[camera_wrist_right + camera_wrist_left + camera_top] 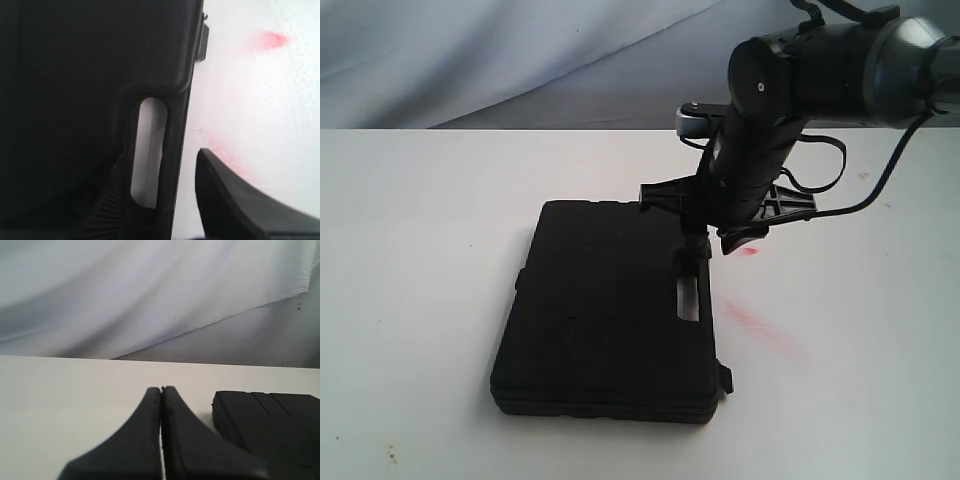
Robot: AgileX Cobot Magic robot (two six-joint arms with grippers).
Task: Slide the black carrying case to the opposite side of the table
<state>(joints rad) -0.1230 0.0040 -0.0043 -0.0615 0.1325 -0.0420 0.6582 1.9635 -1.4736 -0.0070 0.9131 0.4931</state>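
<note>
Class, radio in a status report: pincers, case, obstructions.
Left pincer shut, beside black case. Right pincer open, straddling case handle. No obstruction seen on table.

Behind your table [410, 260], a pale cloth backdrop [520, 60] hung along the far edge and filled everything above it. The cloth was wrinkled, with long diagonal folds sloping down toward the table. A few dark specks [174, 318] showed on it in the left wrist view. The table was plain white, with red smudges [760, 325] on its surface. The light was soft and even, bluish on the cloth.
</note>
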